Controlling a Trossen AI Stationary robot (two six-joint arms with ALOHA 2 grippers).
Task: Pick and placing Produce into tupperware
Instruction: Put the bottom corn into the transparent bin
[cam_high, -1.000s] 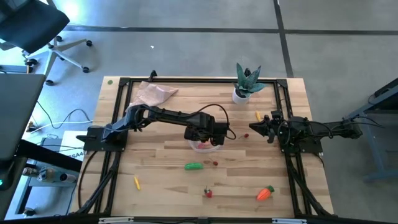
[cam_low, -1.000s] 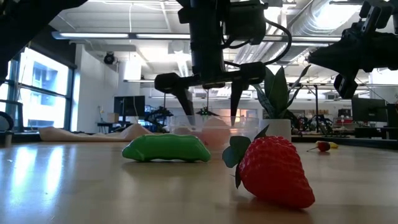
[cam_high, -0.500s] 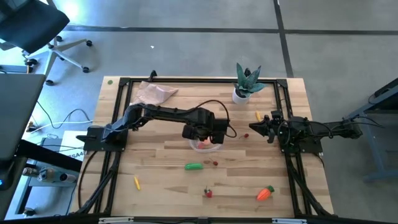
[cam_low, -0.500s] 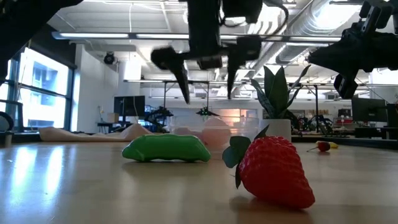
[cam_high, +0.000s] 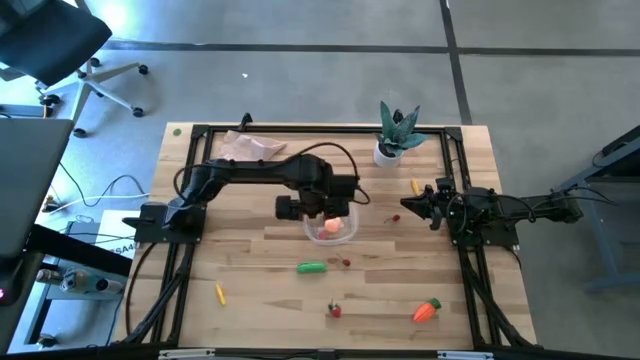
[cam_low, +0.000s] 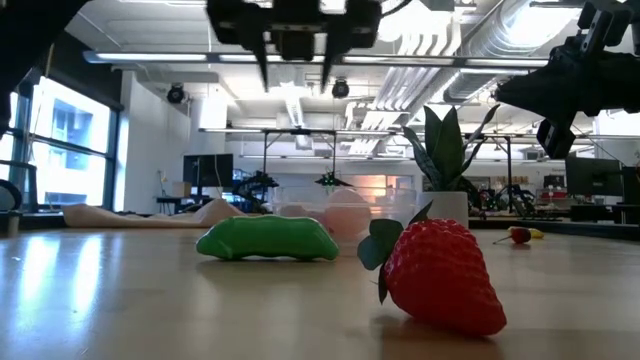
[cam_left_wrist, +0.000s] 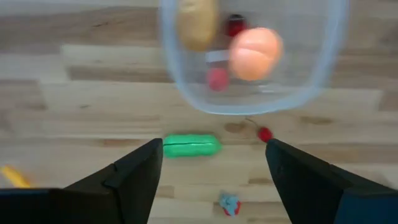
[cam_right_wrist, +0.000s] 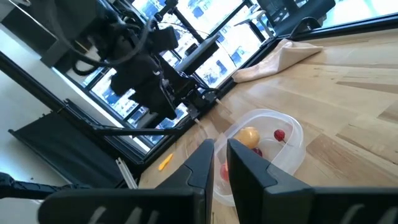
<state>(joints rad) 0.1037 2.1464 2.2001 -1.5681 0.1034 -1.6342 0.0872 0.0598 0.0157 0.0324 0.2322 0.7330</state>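
We have the left gripper raised above the counter, just beside the tupperware on its left-arm side; its fingers stand apart and carry nothing. The tupperware sits mid-counter and already holds an orange ball, a tan piece and two small red bits, though the blurred wrist view lets us say little more about those. The right gripper waits near the plant, its fingers pressed together on nothing we can see.

Left outside: the pepper just in front of the tupperware, a small red piece beside it, the strawberry and the carrot near the front edge, one yellow piece on the left and another by the plant.

We judge the next pick to be the pepper, the nearest piece; to do it well, we should bring the left gripper over its middle, turn the wrist so the fingers close across the short width, keep them wide until they straddle it, then come straight down; a slanted approach could roll it away. Lift clear of the tupperware's rim before moving over it, so the light container is not shoved.
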